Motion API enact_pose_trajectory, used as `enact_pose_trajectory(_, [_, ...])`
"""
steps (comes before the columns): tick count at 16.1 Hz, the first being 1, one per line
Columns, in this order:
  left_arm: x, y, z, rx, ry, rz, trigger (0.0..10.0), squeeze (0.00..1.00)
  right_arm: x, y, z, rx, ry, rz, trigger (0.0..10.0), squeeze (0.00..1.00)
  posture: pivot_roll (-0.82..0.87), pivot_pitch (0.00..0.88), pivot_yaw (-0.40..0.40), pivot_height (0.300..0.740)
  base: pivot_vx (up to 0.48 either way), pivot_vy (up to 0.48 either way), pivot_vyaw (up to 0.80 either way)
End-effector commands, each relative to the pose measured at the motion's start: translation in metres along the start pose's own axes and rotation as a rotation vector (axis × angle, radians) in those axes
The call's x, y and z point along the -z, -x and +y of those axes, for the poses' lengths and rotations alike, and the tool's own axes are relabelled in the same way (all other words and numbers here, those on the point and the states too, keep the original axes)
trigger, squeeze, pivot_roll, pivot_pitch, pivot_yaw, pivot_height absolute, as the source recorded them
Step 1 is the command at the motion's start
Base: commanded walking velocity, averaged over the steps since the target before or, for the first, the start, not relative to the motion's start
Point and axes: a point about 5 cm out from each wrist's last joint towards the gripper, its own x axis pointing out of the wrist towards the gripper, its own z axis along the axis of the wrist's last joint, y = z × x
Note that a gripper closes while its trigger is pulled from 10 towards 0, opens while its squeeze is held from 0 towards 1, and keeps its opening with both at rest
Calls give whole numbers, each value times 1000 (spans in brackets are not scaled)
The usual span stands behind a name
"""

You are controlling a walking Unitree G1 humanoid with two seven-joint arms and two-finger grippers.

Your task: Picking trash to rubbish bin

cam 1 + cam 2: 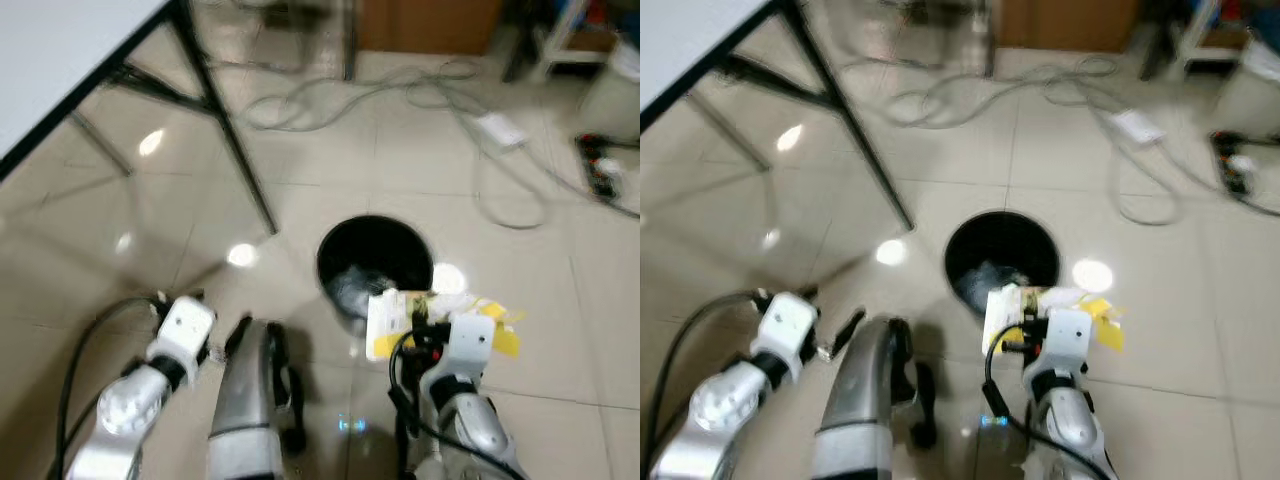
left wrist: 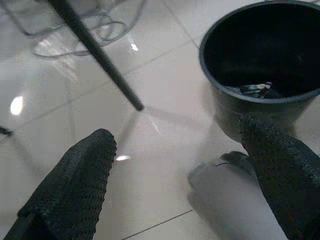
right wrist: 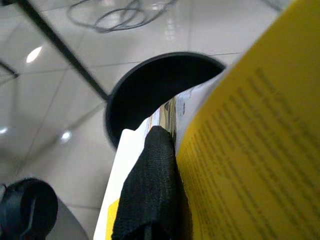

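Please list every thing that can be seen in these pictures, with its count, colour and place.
Round plastic rubbish bin: one, black, on the floor ahead, some trash inside.
Flat paper package: one, yellow and white, held at the bin's near rim.
Folding table: one, white top, black legs, far left.
Loose cables: several, grey, on the far floor.
Tiled floor: beige, glossy.
Left gripper: black fingers, open, low, left of the bin.
Right gripper: black fingers, shut on the package.

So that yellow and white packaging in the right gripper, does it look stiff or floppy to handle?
Probably floppy: the packaging curves around the right gripper's finger in the wrist view. Likely light, since thin edges fan out past the right gripper. Released by the bin, it may flutter rather than drop straight.
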Motion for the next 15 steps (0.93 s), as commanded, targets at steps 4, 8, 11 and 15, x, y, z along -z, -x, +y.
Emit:
enact_pose_trajectory(4, [8, 5, -1, 34, -11, 41, 10000, 0, 8, 5, 5, 23, -43, 18, 0, 0, -1, 378, 138, 560, 0, 0, 0])
enact_pose_trajectory(8, [3, 5, -2, 47, -16, 27, 10000, 0, 10, 6, 3, 38, -47, 18, 0, 0, 3, 379, 146, 560, 0, 0, 0])
enact_pose_trajectory(11, [-3, 3, -5, 70, -21, 9, 10000, 0, 10, 6, 2, 49, -49, 14, 0, 0, 2, 383, 154, 560, 0, 0, 0])
enact_pose_trajectory(15, [-10, 4, -5, 85, -23, -6, 10000, 0, 6, 5, -8, 95, -50, -6, 0, 0, 15, 402, 175, 560, 0, 0, 0])
